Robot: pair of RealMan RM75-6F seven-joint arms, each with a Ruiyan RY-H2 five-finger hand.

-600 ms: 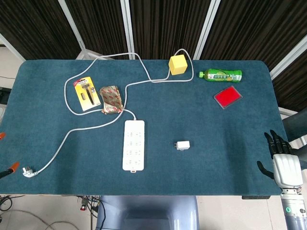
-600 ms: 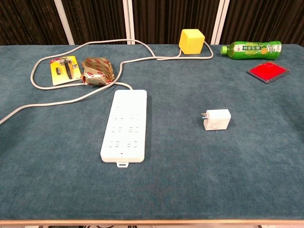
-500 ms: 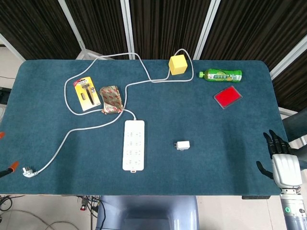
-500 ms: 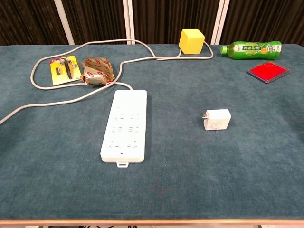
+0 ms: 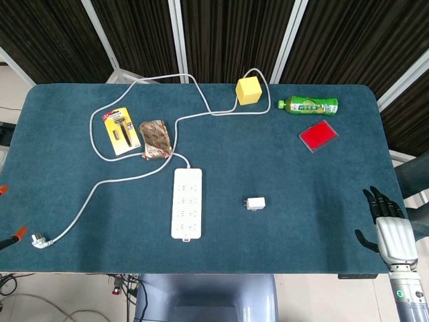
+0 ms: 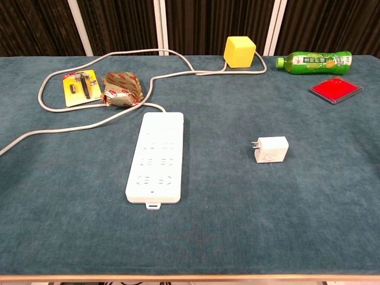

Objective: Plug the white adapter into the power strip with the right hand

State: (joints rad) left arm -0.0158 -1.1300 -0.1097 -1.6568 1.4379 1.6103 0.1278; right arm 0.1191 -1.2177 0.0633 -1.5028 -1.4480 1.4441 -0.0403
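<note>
The white adapter (image 5: 255, 203) (image 6: 271, 149) lies flat on the blue table, prongs pointing left toward the white power strip (image 5: 187, 202) (image 6: 156, 162). The strip lies lengthwise at the table's middle, sockets up, its cord running off to the upper left. My right hand (image 5: 387, 225) shows only in the head view, at the table's front right corner, fingers spread and holding nothing, far right of the adapter. The left hand shows only at the left edge of the head view.
A yellow cube (image 5: 248, 90), a green bottle (image 5: 309, 104) and a red flat box (image 5: 318, 136) sit at the back right. A razor pack (image 5: 120, 131) and a snack packet (image 5: 155, 139) lie at the back left. The strip's plug (image 5: 40, 240) rests near the front left edge.
My right hand has slipped slightly down and to the left. Nothing on the table has moved.
</note>
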